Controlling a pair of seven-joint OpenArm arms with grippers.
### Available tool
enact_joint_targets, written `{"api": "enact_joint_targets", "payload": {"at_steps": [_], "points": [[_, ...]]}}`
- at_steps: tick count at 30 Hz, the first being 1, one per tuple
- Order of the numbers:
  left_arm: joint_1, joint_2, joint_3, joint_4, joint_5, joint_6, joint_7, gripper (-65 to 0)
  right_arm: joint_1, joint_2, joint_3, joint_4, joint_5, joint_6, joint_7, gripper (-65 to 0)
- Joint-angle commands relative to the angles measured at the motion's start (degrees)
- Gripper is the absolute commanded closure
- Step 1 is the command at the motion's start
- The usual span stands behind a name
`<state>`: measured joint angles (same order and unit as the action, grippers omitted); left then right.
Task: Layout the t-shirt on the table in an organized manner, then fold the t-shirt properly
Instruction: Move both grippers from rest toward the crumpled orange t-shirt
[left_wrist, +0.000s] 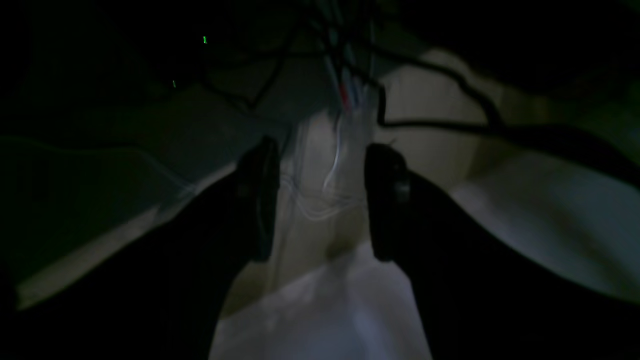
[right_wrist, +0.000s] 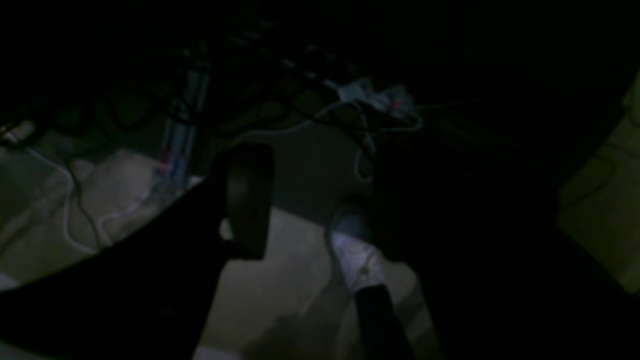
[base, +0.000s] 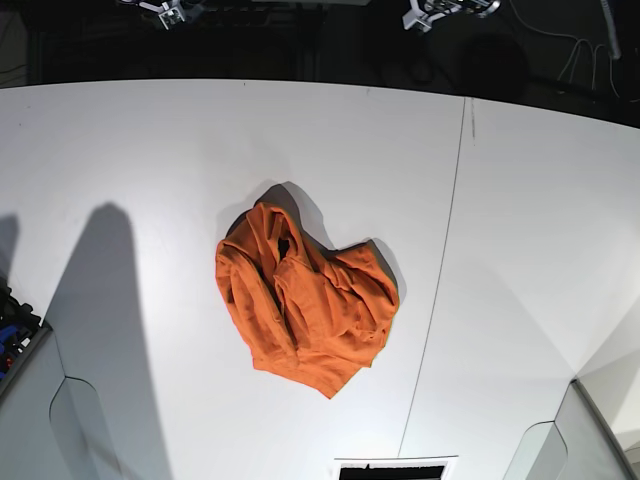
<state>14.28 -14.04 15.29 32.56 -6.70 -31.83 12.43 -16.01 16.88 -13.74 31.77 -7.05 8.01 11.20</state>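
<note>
Overhead, in the base view, the t-shirt (base: 303, 305) lies crumpled in a loose heap near the middle of the table (base: 150, 150), a little to the left of the thin dark seam (base: 440, 280) that runs from the far edge to the near edge; folds and ridges bunch across the orange cloth and it casts a shadow on its far side. No gripper touches it in this view, and only small bits of hardware show along the dark far edge. Next, the left wrist view is very dim: the left gripper (left_wrist: 320, 200) shows two dark fingers (left_wrist: 260, 200) set wide apart with nothing between them, hanging over pale surfaces and a tangle of cables (left_wrist: 350, 95); the shirt does not appear. Last, the right wrist view is darker still: the right gripper (right_wrist: 310, 200) also stands wide and holds nothing, one finger (right_wrist: 247, 200) clear, the other lost in shadow, with loose cables (right_wrist: 365, 105) beyond it
</note>
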Motion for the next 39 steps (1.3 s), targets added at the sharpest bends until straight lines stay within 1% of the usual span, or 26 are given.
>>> {"api": "enact_joint_targets", "payload": {"at_steps": [1,4,7,8,10,13,15,20,22,23,26,28,29,31,33,34,37,39], "points": [[1.8,-0.9,-2.2,3.4,-0.4,-2.2,-0.3,-30.5,-2.2,1.5,0.2,3.1,0.5,0.3,1.0,-32.3],[7.5,-2.4,-9.1,13.5,-1.6,-5.6,-0.3,-30.5,-8.2,4.6,0.2,12.7,2.7,0.3,0.5,-32.3],[12.9,-3.5,-15.3,23.6,-5.5,-7.3,0.7,-30.5,-13.5,7.7,0.2,22.5,6.2,0.3,-2.2,-32.3],[14.6,-3.6,-17.3,27.0,-6.4,-7.9,1.3,-30.5,-15.2,8.7,0.3,25.7,6.5,0.3,-2.5,-32.3],[17.7,-4.1,-21.0,33.8,-7.8,-7.9,2.9,-30.5,-18.3,10.5,0.8,32.2,6.6,0.1,-3.7,-32.3],[22.2,-4.5,-25.9,43.7,-9.8,-7.9,5.1,-30.5,-22.3,12.7,2.2,41.7,6.7,-1.3,-5.9,-32.3],[24.9,-5.1,-28.6,50.1,-12.4,-7.9,6.1,-30.5,-24.6,13.9,3.2,47.9,6.7,-2.1,-7.3,-32.3],[30.8,-6.7,-34.8,64.4,-16.6,-7.9,7.3,-30.5,-27.4,16.3,4.9,61.2,6.6,-2.4,-9.7,-32.3],[32.3,-7.6,-36.8,68.9,-18.1,-7.9,7.3,-30.5,-27.3,16.8,5.0,65.1,6.6,-3.0,-10.4,-32.3],[32.7,-8.2,-37.6,70.8,-18.9,-7.8,7.3,-30.5,-27.2,16.7,5.1,66.9,6.4,-4.1,-10.4,-32.3],[32.4,-10.3,-39.0,74.6,-21.8,-7.8,7.3,-30.6,-25.9,16.7,5.1,71.1,6.4,-10.0,-10.4,-32.3],[31.8,-12.0,-39.0,76.1,-23.2,-6.8,7.3,-30.6,-24.2,16.5,5.1,72.6,6.4,-14.1,-10.4,-32.3],[31.3,-12.8,-39.0,76.5,-23.6,-6.3,7.3,-30.6,-22.8,16.4,5.1,72.8,6.4,-14.3,-10.4,-32.3],[29.8,-14.6,-38.9,76.7,-24.4,-6.3,7.3,-30.8,-19.6,16.4,5.1,72.8,5.8,-13.9,-11.1,-32.3],[27.7,-16.1,-38.6,76.6,-24.4,-6.3,7.3,-30.8,-15.9,16.4,5.1,72.8,5.7,-12.4,-13.6,-32.3],[26.7,-16.8,-38.3,76.6,-24.4,-6.3,7.3,-30.8,-14.0,16.4,5.1,72.8,5.7,-12.0,-15.9,-32.3],[24.4,-19.3,-37.0,76.6,-24.3,-6.3,7.4,-30.8,-8.9,16.3,5.1,72.8,5.8,-12.1,-25.3,-32.3],[23.7,-20.7,-36.3,76.6,-24.4,-6.3,7.6,-30.8,-7.2,16.3,5.1,72.8,5.6,-12.1,-29.3,-32.3]]}}
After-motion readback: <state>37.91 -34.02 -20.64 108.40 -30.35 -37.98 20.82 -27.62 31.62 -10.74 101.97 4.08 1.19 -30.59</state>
